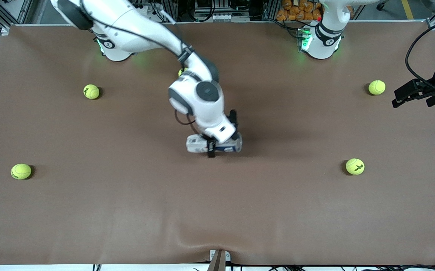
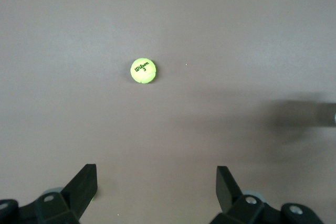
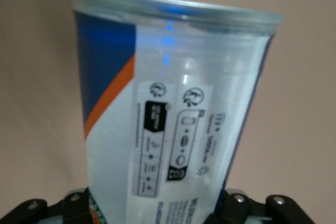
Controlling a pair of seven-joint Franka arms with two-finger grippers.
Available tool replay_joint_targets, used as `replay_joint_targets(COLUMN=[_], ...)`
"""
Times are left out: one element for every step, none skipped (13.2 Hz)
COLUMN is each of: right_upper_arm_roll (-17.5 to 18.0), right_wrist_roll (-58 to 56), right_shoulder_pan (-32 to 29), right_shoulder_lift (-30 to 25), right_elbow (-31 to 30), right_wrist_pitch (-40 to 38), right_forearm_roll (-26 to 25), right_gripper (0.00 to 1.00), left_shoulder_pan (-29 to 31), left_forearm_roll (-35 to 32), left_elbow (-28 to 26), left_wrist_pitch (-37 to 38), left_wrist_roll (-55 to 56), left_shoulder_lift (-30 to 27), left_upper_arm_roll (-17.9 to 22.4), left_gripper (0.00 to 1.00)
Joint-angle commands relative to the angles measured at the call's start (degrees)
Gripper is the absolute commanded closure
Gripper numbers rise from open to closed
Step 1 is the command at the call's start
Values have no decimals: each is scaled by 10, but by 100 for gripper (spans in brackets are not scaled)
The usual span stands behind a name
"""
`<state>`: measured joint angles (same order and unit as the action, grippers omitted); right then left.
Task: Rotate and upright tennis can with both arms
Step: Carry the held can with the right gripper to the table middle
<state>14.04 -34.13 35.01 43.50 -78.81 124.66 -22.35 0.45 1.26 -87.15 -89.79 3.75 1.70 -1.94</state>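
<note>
One tennis can (image 1: 228, 146) is held on its side above mid-tabletop (image 1: 127, 210); I see my right gripper (image 1: 211, 147) clamping it from above. My left gripper (image 1: 414, 93) waits, jaws wide.

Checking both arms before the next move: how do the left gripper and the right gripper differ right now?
The right gripper is raised above mid-table, its fingers shut on the tennis can, which is held on its side; the left gripper holds nothing, its fingers wide open. The right arm reaches out over the table; the left gripper hangs at the left arm's end of the table, over a tennis ball. Both have black fingers.
</note>
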Motion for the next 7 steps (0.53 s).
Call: replay_joint_targets(right_upper_arm_roll=[-11, -11, -12, -13, -13, -13, -13], right_wrist_roll=[48, 53, 56, 56, 56, 56, 56], right_shoulder_pan=[18, 17, 17, 16, 15, 16, 17], right_shoulder_lift=[11, 18, 22, 28, 35, 43, 49], right_elbow=[-5, -5, -5, -6, -6, -6, -6], right_wrist_pitch=[1, 2, 2, 3, 6, 8, 15], right_forearm_roll=[-43, -44, -44, -44, -45, -48, -65], right_gripper=[28, 28, 28, 28, 28, 28, 28], left_shoulder_pan=[4, 1, -2, -2, -2, 1, 3], left_forearm_roll=[-11, -12, -11, -11, -11, -11, -11], left_elbow=[4, 5, 5, 5, 5, 5, 3], left_wrist_pitch=[5, 5, 4, 4, 4, 4, 5], left_wrist_roll=[-15, -15, -14, -14, -14, -14, -18], left_shoulder_lift=[5, 5, 5, 5, 5, 5, 6], left_upper_arm_roll=[-5, -5, -5, -6, -6, -7, -7], left_gripper=[0, 0, 0, 0, 0, 0, 0])
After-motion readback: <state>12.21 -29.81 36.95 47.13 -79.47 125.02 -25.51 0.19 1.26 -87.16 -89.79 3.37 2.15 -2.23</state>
